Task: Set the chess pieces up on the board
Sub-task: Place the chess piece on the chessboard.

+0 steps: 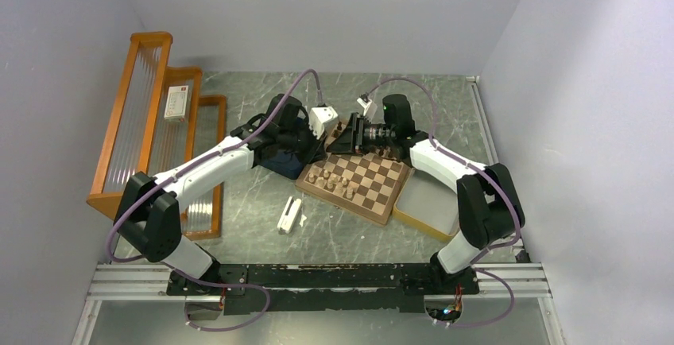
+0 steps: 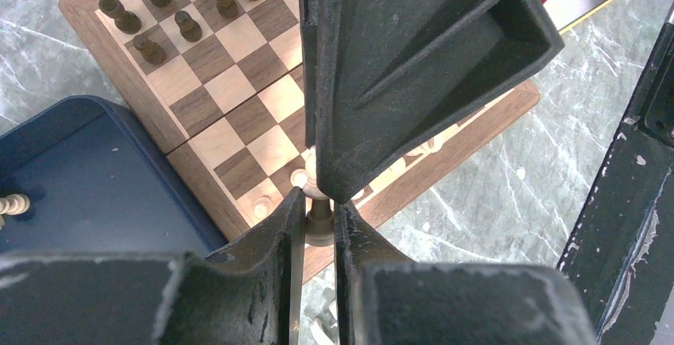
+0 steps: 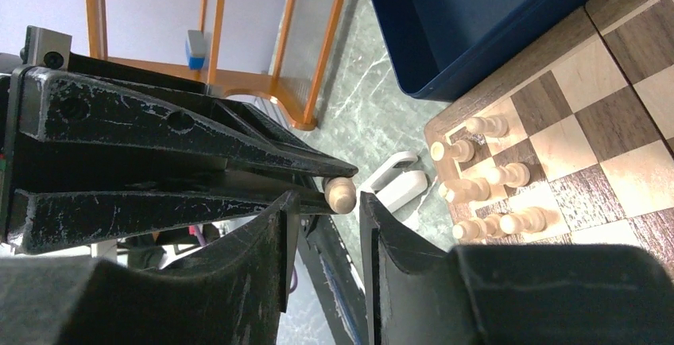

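At the far left, an orange wooden rack (image 1: 139, 122) stands on the grey-green marbled desk (image 1: 254, 94), with a white box (image 1: 176, 101) lying on one of its steps. To its right the left arm reaches in over a dark blue tray (image 2: 95, 178) that sits against the board's left edge. One pale piece (image 2: 12, 204) lies inside the tray. A small white object (image 1: 290, 215) rests on the desk just in front of the board's near-left corner.

The left gripper (image 2: 319, 219) is clamped on a pale chess piece (image 3: 340, 192), held above the board's edge with its rounded head poking out past the fingertips. The board (image 1: 373, 194) lies angled in the middle of the desk. A cluster of pale pieces (image 1: 334, 180) stands on its near-left squares and dark pieces (image 2: 171, 7) stand at the opposite end. In the right wrist view several pale pieces (image 3: 485, 174) stand close together in the corner squares.

The right gripper (image 3: 327, 202) meets the left one nose to nose. Its fingers stand apart on either side of the held piece's head, with a narrow gap showing, so it has no grip on it. Right of the board, and partly under its edge, is a pale yellow-rimmed tray (image 1: 429, 210), with the right arm bending back beside it.
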